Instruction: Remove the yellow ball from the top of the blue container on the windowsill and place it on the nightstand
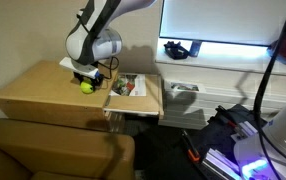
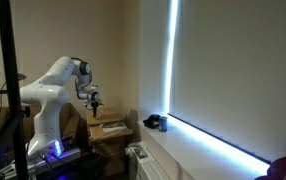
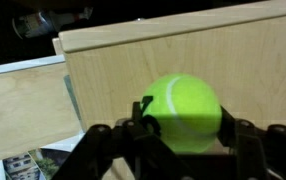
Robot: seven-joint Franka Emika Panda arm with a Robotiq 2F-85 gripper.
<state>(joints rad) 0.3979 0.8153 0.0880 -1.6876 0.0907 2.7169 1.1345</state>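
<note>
yellow-green felt fills the middle of the wrist view: the yellow-green tennis ball sits between the two black fingers of the black robotiq gripper. the fingers press against its left and right sides, so the gripper is clenched on the ball. behind the ball in this view runs a pale wood surface with a straight edge.

in an exterior view the ball is at the tip of the gripper, low over the flat top of the light wooden nightstand, towards its front edge. whether the ball touches the wood cannot be told. the white robot arm bends down to it from above.

just beside the nightstand top is its pulled-out wooden drawer with a printed magazine lying flat in it.

the dark blue container stands on the white windowsill, well apart from the gripper, below the bright window blind. in both exterior views the container is on the sill, and the arm points its gripper downward over the nightstand.
</note>
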